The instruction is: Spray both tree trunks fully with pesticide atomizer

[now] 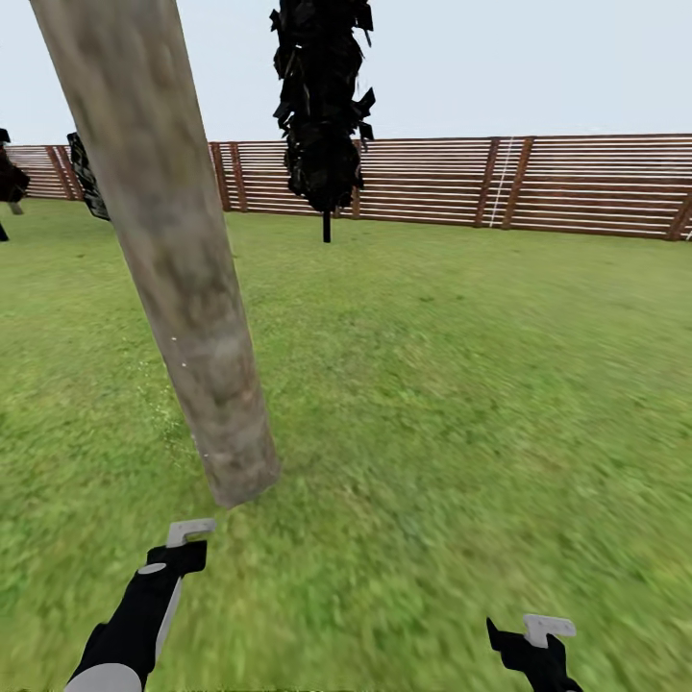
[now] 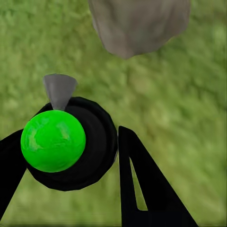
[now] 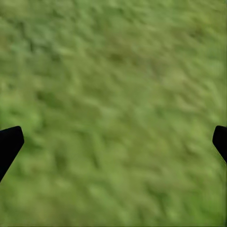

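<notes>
Head view: thick mottled grey-brown tree trunk (image 1: pixel 163 240) close ahead, leaning up and to the left, base planted in the lawn (image 1: pixel 461 384) just beyond the left gripper (image 1: pixel 183 538). No contact visible between gripper and trunk, a strip of grass between them.

Left wrist view: left gripper (image 2: pixel 71 156) clamped on the pesticide atomizer (image 2: pixel 71 144), black round body with a bright green ball on top and a grey cone nozzle (image 2: pixel 59 90). Black fingers (image 2: pixel 146 189) on either side of the body, pressed against it. Nozzle aimed toward the trunk base (image 2: pixel 137 26), seen as a grey-brown blob beyond the grass. Atomizer itself not discernible in the head view.

Right gripper (image 1: pixel 538 644) low at the right edge of the head view, well apart from the trunk, over bare grass. Right wrist view: fingertips (image 3: pixel 9 142) far apart at opposite edges of the frame, jaws wide, nothing between them, blurred grass (image 3: pixel 113 113) below.

Background: second tree (image 1: pixel 322 106) with dark ragged foliage and a thin dark stem standing further back, near the reddish-brown slat fence (image 1: pixel 577 183) running across the far side of the garden. More dark foliage (image 1: pixel 86 178) at the far left by the fence, partly behind the trunk
</notes>
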Controlling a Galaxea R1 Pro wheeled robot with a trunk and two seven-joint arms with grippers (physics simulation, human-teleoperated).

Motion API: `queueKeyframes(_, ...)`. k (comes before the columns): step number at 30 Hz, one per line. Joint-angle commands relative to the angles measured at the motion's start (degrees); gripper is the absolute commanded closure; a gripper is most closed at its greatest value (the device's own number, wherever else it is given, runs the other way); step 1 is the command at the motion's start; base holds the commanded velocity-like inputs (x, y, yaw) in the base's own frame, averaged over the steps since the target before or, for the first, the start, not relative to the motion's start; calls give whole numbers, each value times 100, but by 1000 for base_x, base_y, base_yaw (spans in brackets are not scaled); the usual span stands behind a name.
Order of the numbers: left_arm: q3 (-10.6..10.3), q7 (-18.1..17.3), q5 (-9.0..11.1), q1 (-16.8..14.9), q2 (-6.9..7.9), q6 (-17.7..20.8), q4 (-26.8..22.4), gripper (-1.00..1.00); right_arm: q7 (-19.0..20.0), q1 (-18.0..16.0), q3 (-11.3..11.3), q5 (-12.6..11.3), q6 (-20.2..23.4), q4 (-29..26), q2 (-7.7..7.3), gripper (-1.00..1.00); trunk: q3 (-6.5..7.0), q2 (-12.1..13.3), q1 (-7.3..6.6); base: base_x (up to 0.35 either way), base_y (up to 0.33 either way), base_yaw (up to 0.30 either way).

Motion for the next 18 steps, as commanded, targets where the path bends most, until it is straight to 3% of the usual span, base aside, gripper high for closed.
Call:
queueKeyframes(1, 0, 0, -1, 0, 0, 0, 1, 100, 0, 0, 0, 0, 0, 0, 0, -100, 0, 0, 0, -24, -37, 61)
queueKeyframes(5, -34, -6, -1, 0, -14, -4, 41, 100, 0, 0, 0, 0, 0, 0, 0, -100, 0, 0, 0, -7, -11, 17)
queueKeyframes(12, -128, -40, -6, -81, -369, 140, 24, 100, 0, 0, 0, 0, 0, 0, 0, -100, 0, 0, 0, 0, 0, 1)
queueKeyframes(14, -219, -42, -11, -85, -484, 218, 20, 100, 0, 0, 0, 0, 0, 0, 0, -100, 0, 0, 0, 0, 0, 0)
queueKeyframes(15, -362, -38, -11, -92, -550, 261, 17, 100, 0, 0, 0, 0, 0, 0, 0, -100, 0, 0, 0, 0, 0, 0)
queueKeyframes(18, -554, -21, -12, -94, -559, 299, -7, 100, 0, 0, 0, 0, 0, 0, 0, -100, 0, 0, 0, 0, 0, 0)
